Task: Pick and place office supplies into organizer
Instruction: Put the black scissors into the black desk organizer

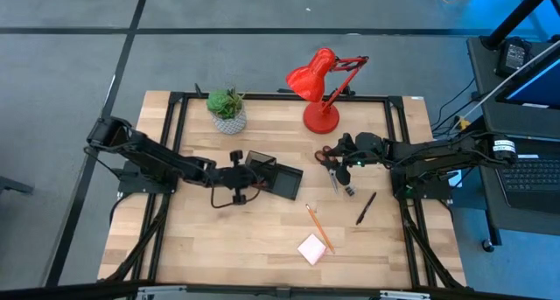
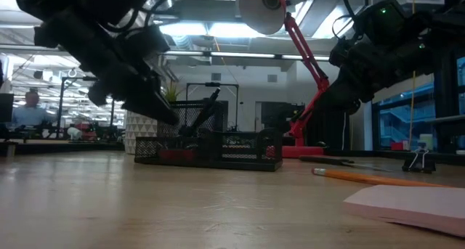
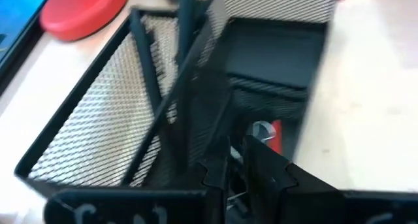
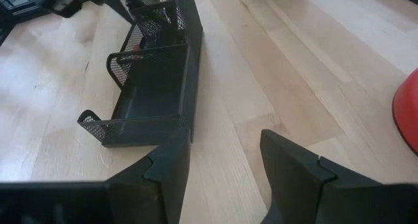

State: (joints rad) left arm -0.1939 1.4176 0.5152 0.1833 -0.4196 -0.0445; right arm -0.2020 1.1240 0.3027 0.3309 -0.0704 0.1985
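1. Black mesh organizer [image 1: 275,175] sits mid-worktop [image 1: 262,239]; the left gripper [image 1: 238,179] hovers at its left end, fingers [image 3: 261,168] narrowly parted over a compartment holding a red eraser [image 3: 274,134]
2. Right gripper [image 1: 343,153] hangs near the lamp [image 1: 320,86], fingers [image 4: 297,165] partly open, holding nothing, scissors [image 1: 329,156] just beneath
3. Pen [image 1: 366,207], pencil [image 1: 318,227], pink pad [image 1: 312,248] lie well apart from both

Black mesh organizer [image 1: 273,177] mid-table (pens inside); pink pad [image 1: 312,248] nearer front.
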